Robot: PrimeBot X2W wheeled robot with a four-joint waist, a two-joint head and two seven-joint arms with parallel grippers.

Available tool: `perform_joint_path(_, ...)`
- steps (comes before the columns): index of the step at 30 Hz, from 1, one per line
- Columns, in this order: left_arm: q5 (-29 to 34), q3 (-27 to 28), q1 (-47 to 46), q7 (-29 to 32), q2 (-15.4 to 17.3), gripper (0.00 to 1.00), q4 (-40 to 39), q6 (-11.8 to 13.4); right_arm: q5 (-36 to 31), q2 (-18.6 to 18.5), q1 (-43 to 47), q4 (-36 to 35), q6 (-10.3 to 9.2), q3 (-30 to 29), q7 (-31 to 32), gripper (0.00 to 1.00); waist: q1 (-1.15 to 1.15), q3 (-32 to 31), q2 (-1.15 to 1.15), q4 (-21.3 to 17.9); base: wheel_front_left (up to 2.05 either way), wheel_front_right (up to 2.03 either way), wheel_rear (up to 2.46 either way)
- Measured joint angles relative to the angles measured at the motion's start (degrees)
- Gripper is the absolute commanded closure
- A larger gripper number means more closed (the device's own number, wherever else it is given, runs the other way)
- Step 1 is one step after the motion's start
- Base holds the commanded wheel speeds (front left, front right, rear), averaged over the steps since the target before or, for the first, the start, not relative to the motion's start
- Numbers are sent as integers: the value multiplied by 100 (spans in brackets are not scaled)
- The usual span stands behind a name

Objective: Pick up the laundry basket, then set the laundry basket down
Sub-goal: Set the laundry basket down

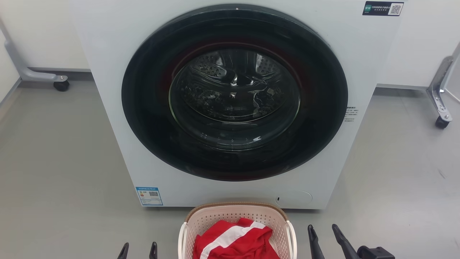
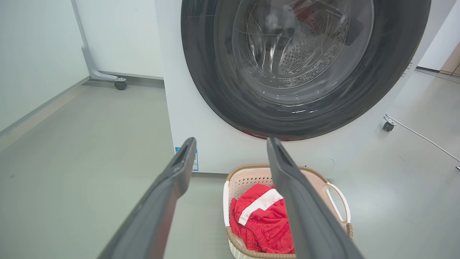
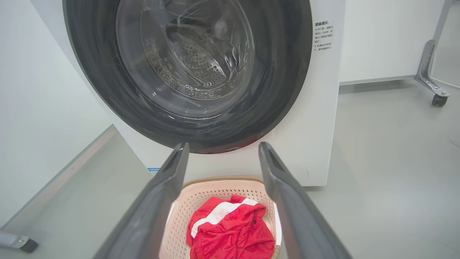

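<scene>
The pale pink perforated plastic laundry basket [image 1: 212,221] [image 2: 248,169] [image 3: 201,201], with its brown woven-look rim and white side handles, is sitting on the smooth grey floor [image 1: 54,162]. Its far edge is lying just in front of the base of the white front-loading washing machine [image 1: 107,108], whose round dark glass door [image 1: 233,93] is standing closed. Open floor is spreading out on both sides of the basket.

One basket is showing, and it is carrying one crumpled red garment with a white stripe [image 1: 244,244]. The left gripper [image 1: 138,251] [image 2: 231,144] is hovering near the basket's left side, fingers spread and holding nothing. The right gripper [image 1: 322,230] [image 3: 222,147] is hovering near its right side, also spread and empty. Neither is touching the basket.

Two grey metal legs on black casters are standing by the walls, well apart from the basket: the left leg [image 1: 61,85] and the right leg [image 1: 441,122], one on each side of the machine
</scene>
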Motion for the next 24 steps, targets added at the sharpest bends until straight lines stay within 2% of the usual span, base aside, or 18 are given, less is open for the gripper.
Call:
perform_joint_path(13,432,379,234,0,-204,0,-423,3,-775,163,369,-644,-1,-476,0,0,0,38,0,-45,0,0,0)
perform_joint_path(24,642,465,235,0,-322,0,-508,3,-1093,241,466,-892,-1,-655,-1,0,0,88,0,-33,0,0,0)
